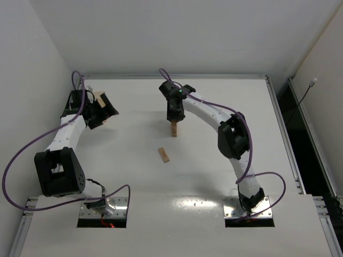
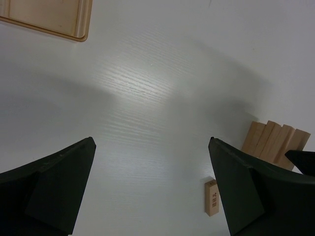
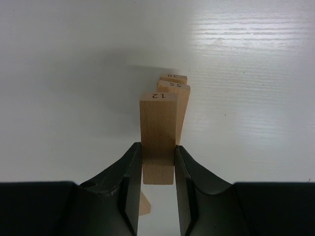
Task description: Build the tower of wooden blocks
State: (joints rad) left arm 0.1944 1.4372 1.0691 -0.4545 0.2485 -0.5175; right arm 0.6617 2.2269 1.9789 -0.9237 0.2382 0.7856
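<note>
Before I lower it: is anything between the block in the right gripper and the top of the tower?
Nothing visible. The right gripper holds the block marked 12 right at the wood block tower, whose upper blocks show bare. The loose block lies well off to the side.

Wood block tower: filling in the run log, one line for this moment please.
right gripper shut on block 12 | block 12 over wood block tower | left gripper open, empty | spare block flat on table
</note>
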